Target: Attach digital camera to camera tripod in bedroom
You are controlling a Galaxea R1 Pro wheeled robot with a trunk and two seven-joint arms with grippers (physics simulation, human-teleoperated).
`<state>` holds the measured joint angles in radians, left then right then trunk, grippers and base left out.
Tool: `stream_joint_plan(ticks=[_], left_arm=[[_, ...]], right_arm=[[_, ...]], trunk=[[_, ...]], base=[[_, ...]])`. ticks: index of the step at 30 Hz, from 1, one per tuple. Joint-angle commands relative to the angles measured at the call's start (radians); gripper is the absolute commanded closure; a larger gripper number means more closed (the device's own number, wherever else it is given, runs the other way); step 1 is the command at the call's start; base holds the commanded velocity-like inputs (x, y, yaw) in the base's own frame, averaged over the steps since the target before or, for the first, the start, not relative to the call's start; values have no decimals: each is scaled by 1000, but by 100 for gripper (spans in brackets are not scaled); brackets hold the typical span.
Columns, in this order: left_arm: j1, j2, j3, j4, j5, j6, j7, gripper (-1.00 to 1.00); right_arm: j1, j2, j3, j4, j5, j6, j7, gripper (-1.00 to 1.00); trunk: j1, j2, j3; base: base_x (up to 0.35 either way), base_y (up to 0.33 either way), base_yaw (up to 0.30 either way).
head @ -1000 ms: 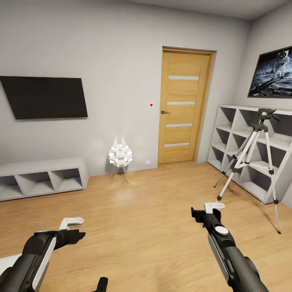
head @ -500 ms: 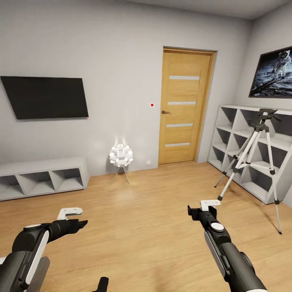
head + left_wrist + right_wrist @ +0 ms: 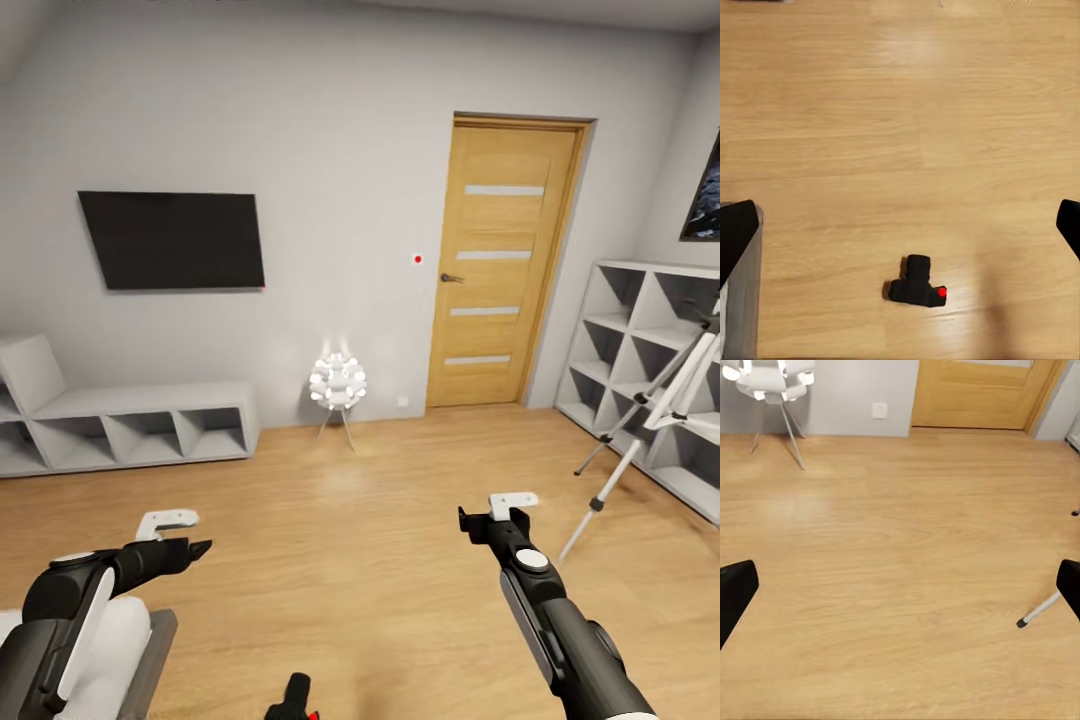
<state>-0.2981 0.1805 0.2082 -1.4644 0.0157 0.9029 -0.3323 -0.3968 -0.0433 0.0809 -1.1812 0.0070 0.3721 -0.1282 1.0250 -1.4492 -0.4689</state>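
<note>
The digital camera (image 3: 917,283) lies on the wood floor in the left wrist view, a small black body with a red button and its lens pointing away. A black and red shape (image 3: 294,698) at the bottom edge of the head view looks like the same camera. The camera tripod (image 3: 662,409) stands at the right edge in front of the white shelves, partly cut off; one of its feet (image 3: 1041,610) is in the right wrist view. My left gripper (image 3: 192,549) hovers open above the floor, well short of the camera. My right gripper (image 3: 476,522) is open and empty, left of the tripod.
An oak door (image 3: 503,264) is in the far wall, with a white ball-cluster lamp (image 3: 337,384) to its left. A low white shelf unit (image 3: 130,425) sits under a wall TV (image 3: 174,240). White cube shelves (image 3: 640,350) line the right wall.
The head view has swung left, so the door, lamp and tripod sit further right in the picture. My left and right arms barely moved.
</note>
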Motion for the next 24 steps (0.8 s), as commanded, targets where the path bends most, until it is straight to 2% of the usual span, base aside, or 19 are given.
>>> stream_joint_plan(ticks=[1, 13, 24], left_arm=[[-1, -1, 1, -1, 1, 5, -3, -100], [-1, -9, 0, -18, 1, 7, -4, -100], [-1, -38, -10, -22, 0, 5, -7, -100]], right_arm=[[-1, -1, 4, -2, 1, 7, -7, -100], [-1, -1, 6, -2, 1, 7, -7, -100], [-1, -1, 6, -2, 1, 7, -7, -100]], trunk=[[0, -1, -1], [0, -1, -1], [0, -1, -1]], base=[[12, 62, 190], [14, 21, 48], [149, 97, 2]])
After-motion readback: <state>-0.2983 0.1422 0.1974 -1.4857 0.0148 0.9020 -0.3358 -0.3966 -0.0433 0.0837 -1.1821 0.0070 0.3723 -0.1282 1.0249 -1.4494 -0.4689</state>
